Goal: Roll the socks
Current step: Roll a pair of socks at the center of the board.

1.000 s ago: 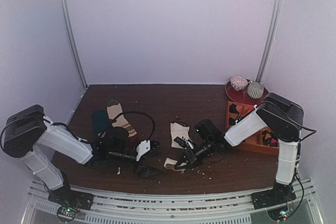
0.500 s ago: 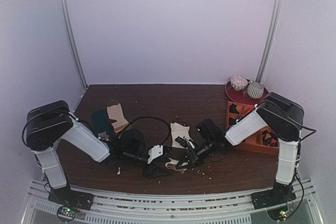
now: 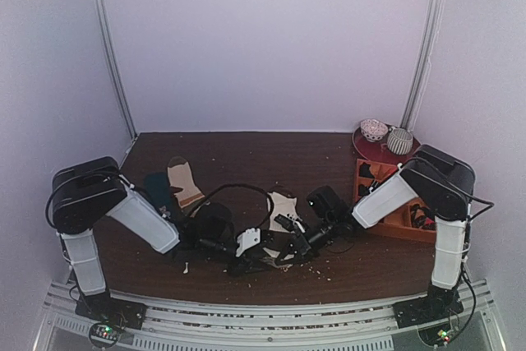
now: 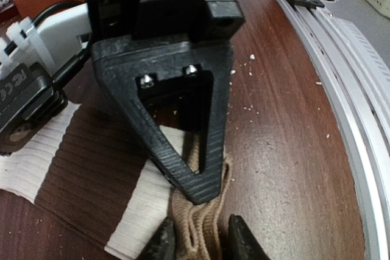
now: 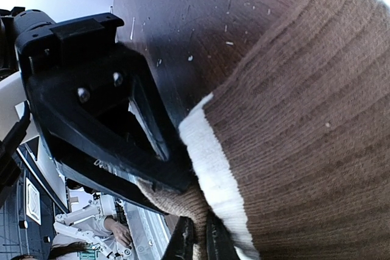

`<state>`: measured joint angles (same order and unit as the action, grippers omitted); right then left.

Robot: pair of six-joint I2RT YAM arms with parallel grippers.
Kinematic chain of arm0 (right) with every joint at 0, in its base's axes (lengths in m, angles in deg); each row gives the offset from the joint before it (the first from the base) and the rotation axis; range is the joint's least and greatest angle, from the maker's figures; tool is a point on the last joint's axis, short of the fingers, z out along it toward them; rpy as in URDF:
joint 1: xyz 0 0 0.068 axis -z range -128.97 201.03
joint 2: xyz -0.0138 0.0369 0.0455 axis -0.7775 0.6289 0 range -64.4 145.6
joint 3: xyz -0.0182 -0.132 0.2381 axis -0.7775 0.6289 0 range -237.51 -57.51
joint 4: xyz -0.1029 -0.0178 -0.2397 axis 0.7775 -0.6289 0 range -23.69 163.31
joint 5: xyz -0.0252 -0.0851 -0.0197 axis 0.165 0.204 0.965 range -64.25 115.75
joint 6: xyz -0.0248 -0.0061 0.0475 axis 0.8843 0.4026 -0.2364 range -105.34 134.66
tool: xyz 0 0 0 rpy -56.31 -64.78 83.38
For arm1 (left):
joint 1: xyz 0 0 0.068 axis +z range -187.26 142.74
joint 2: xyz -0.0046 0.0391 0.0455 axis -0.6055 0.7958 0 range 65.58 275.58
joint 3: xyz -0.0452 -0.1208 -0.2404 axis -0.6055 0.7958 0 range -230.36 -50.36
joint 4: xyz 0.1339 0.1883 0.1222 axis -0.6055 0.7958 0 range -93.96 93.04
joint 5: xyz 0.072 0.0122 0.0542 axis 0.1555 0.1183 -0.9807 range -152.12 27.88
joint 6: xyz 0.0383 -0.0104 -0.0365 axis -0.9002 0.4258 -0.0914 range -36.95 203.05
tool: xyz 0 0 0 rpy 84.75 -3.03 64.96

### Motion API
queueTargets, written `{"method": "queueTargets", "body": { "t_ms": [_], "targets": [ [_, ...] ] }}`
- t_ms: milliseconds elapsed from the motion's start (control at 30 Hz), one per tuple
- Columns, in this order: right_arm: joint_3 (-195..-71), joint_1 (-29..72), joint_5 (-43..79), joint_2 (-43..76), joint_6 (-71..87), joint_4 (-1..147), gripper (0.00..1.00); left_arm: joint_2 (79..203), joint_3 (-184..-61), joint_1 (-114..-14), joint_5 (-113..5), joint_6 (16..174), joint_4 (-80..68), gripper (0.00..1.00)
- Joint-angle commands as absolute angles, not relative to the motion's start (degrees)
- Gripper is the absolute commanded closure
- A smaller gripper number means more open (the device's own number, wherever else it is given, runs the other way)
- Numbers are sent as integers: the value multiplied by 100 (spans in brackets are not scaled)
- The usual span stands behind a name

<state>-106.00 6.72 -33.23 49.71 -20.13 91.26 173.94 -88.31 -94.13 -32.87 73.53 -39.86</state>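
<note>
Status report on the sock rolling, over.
Left gripper open around the tan end of the cream-white ribbed sock with brown band. Right gripper shut on same end. Grippers crowded tip to tip.

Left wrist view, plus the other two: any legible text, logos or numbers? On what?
Left wrist view: raised marks, possibly "FC", on the black housing at the left edge; cut off by the frame, so not certain.
Right wrist view: faint pale marks on the black bracket; too small to read.
Top view: nothing legible.
</note>
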Motion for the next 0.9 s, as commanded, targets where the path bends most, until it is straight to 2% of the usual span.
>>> {"method": "queueTargets", "body": {
  "t_ms": [0, 100, 233, 400, 533, 667, 867],
  "targets": [
    [-10313, 734, -2638, 5317, -1982, 8365, 100, 17610, -9009, -9442, -3099, 7421, -4084, 82],
    [-10300, 735, -2644, 5292, -1996, 8392, 99, 17689, -9026, -9440, -3029, 7524, -4027, 100],
    [-10302, 730, -2695, 5197, -1972, 8498, 96, 17712, -8879, -9439, -3139, 7764, -4108, 100],
    [-10383, 751, -2587, 4365, -1524, 8577, 81, 17515, -8884, -9423, -3301, 8504, -3500, 100],
    [-10135, 769, -1893, 3091, -937, 9003, 74, 17187, -9156, -9392, -3278, 9246, -2352, 100],
    [-9382, 676, -1167, 2120, -399, 9945, 67, 17051, -9335, -9219, -2861, 9985, -1669, 100],
    [-8628, -104, -79, 1614, 1266, 10517, 63, 17281, -9598, -8975, -2240, 10618, -1320, 100]
  ]
}}
